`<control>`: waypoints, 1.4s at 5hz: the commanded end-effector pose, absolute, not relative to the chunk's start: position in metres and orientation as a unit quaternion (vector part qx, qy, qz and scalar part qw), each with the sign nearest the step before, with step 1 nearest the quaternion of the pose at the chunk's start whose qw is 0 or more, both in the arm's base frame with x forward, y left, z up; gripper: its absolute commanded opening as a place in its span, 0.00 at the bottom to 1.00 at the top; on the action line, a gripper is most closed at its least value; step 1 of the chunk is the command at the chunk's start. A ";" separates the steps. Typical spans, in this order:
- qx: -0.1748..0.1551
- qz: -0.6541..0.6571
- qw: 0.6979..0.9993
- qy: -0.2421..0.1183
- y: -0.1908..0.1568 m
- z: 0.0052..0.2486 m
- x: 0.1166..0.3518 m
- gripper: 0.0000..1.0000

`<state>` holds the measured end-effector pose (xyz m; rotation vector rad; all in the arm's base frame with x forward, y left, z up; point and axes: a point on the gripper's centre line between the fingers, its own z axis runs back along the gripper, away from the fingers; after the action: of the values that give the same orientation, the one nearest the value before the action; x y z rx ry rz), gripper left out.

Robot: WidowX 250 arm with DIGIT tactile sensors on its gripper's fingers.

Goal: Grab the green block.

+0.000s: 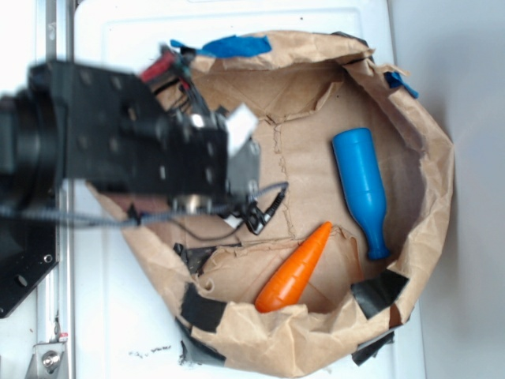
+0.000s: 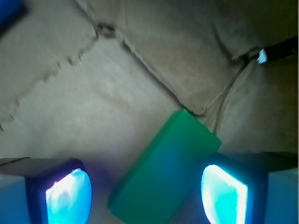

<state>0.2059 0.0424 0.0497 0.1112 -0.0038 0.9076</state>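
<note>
The green block [image 2: 164,170] lies flat on brown paper in the wrist view, turned diagonally. My gripper [image 2: 146,191] is open and straddles it. One glowing cyan pad [image 2: 68,196] stands left of the block and the other pad [image 2: 223,193] right of it, near the block's right corner. A gap of paper shows on the left side. In the exterior view the black arm [image 1: 142,142] reaches in from the left over the paper's left part, and the block is hidden beneath it.
The crumpled brown paper [image 1: 426,158] forms a raised rim around the work area. An orange carrot [image 1: 296,270] lies at the front and a blue bottle-shaped toy [image 1: 363,189] to the right. Black tape patches [image 1: 379,290] sit on the rim.
</note>
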 end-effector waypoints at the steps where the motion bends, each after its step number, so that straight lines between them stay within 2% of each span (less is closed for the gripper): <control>1: -0.033 0.396 0.918 0.004 0.055 0.044 0.219 1.00; 3: -0.034 0.380 0.924 -0.013 0.051 0.048 0.227 1.00; 4: -0.036 0.391 0.920 -0.008 0.052 0.051 0.228 1.00; 5: -0.017 0.430 0.903 0.013 0.054 0.058 0.217 1.00; 6: 0.015 0.523 0.850 0.061 0.053 0.064 0.200 1.00; 7: 0.019 0.587 0.802 0.111 0.049 0.072 0.195 1.00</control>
<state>0.2003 0.0385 0.0634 0.0477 0.2618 1.2172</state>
